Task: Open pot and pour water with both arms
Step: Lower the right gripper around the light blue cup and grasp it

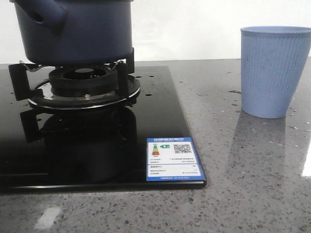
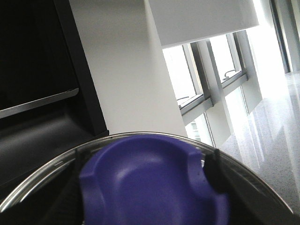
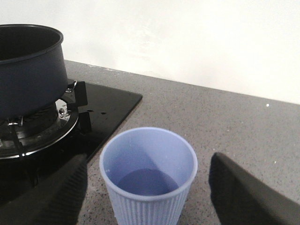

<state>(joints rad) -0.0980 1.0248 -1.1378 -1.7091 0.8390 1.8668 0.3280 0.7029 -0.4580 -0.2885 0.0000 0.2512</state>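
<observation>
The dark navy pot (image 1: 77, 34) stands on the gas burner at the back left; in the right wrist view its mouth (image 3: 28, 65) is uncovered. My left gripper (image 2: 145, 183) is shut on the purple-blue handle (image 2: 154, 187) of the glass lid, whose metal rim (image 2: 42, 180) shows; the lid is held up in the air, facing wall and windows. The light blue ribbed cup (image 1: 274, 73) stands on the counter at the right. My right gripper (image 3: 149, 197) is open and still short of the cup (image 3: 147, 187), which stands ahead of its fingers (image 3: 51, 197). Neither gripper shows in the front view.
The black glass hob (image 1: 160, 111) with its burner grate (image 1: 85, 82) fills the left of the grey speckled counter (image 1: 243, 194). A blue and white label (image 1: 173, 159) sits at the hob's front right corner. A white wall runs behind.
</observation>
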